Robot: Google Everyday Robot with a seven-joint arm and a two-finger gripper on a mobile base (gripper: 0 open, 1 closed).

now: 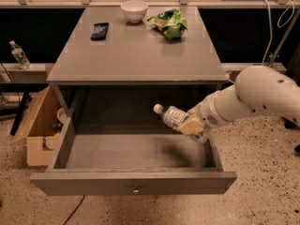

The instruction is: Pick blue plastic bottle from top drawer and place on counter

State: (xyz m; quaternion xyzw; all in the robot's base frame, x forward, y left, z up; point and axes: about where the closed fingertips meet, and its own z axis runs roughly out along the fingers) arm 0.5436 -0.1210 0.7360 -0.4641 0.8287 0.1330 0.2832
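The tool (192, 125) was closed on the blue plastic bottle (172, 117), gripping it at the base end; the bottle hung clear of the floor of the top drawer (133, 183), in the drawer's right rear part and below the front edge of the worktop (136, 55). The bottle's long axis ran from the white cap at upper left down to the base at lower right, so the bottle lay to the left of the tool with its cap pointing into the drawer opening. The worktop lay above and behind the bottle; judged from this layout, the coming move required the bottle to come forward and up past that front edge before travelling over the surface; the cap end was the likeliest part to strike the edge.

Hidden or uncertain: the bottle's base was partly covered by the tool; the far finger was largely masked by the bottle and the white arm (253, 97); contact between the tool and the drawer's right wall could not be determined; the arm was cut off at the right border. A bowl (134, 10), a green bag (168, 23) and a black phone (100, 31) occupied the far part of the worktop.
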